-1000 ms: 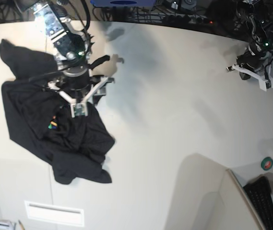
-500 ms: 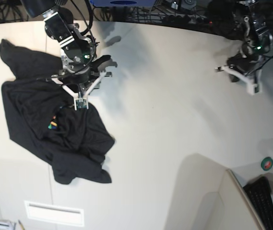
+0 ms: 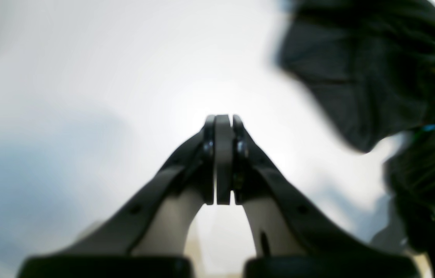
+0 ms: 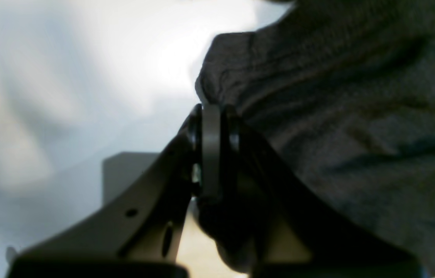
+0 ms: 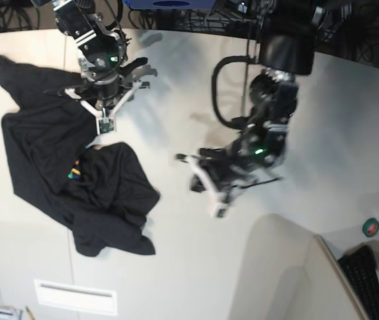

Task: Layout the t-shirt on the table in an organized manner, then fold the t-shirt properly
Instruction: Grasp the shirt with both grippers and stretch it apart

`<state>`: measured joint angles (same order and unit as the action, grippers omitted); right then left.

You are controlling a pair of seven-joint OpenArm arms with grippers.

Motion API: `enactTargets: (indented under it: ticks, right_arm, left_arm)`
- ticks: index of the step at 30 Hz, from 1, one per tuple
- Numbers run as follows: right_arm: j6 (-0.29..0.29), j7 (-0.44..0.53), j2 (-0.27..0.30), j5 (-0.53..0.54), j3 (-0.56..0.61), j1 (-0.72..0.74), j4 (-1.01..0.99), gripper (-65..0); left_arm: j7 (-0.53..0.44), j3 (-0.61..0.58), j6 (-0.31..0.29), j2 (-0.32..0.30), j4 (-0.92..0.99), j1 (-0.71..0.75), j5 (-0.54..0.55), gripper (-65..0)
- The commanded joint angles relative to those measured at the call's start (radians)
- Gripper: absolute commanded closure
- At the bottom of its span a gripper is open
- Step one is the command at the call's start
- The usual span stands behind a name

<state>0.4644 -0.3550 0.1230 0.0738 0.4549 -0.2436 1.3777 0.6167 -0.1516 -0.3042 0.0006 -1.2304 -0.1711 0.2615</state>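
The black t-shirt (image 5: 49, 153) lies crumpled on the left of the off-white table (image 5: 176, 257), with a bit of coloured print (image 5: 74, 173) showing. My right gripper (image 5: 103, 125) is at the shirt's upper right edge. In the right wrist view it (image 4: 211, 110) is shut, with black fabric (image 4: 356, 135) against its tip and filling the hollow between the fingers. My left gripper (image 5: 217, 208) hovers over the table's middle, right of the shirt. In the left wrist view it (image 3: 223, 119) is shut and empty, with the shirt (image 3: 356, 77) at the upper right.
A grey panel (image 5: 289, 273) and a keyboard (image 5: 366, 280) stand at the front right, with a green tape roll (image 5: 370, 227) beside them. Cables run along the back edge. A white label (image 5: 76, 295) lies at the front left.
My left arm has swung from the far right edge to the table's middle. My right gripper has drawn back along the shirt, and a white gap has opened in the fabric below it.
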Motion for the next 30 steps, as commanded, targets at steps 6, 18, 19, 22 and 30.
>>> enactTargets:
  ticks: [6,18,19,22,30]
  right_arm:
    - [0.004,0.011,0.028,-0.004,0.0,-0.046,0.053,0.0]
    - [0.003,0.011,0.042,-0.004,0.0,-0.075,0.064,0.0]
    - [0.003,0.011,0.042,-0.004,0.0,-0.075,0.064,0.0]
    - [0.003,0.011,0.042,-0.004,0.0,-0.075,0.064,0.0]
    - [0.001,0.011,0.043,-0.004,-0.086,-0.075,0.064,0.0]
  left_arm:
    - [-0.197,-0.217,-0.003,0.123,0.286,-0.173,0.008,0.0]
    - [-0.539,-0.497,0.109,0.157,0.78,-0.288,0.009,0.0]
    - [-0.539,-0.506,0.11,0.157,0.799,-0.288,0.009,0.0]
    - [-0.535,-0.504,0.11,0.143,0.805,-0.287,0.009,0.0]
    - [-0.531,-0.5,0.112,0.019,0.802,-0.269,0.015,0.0]
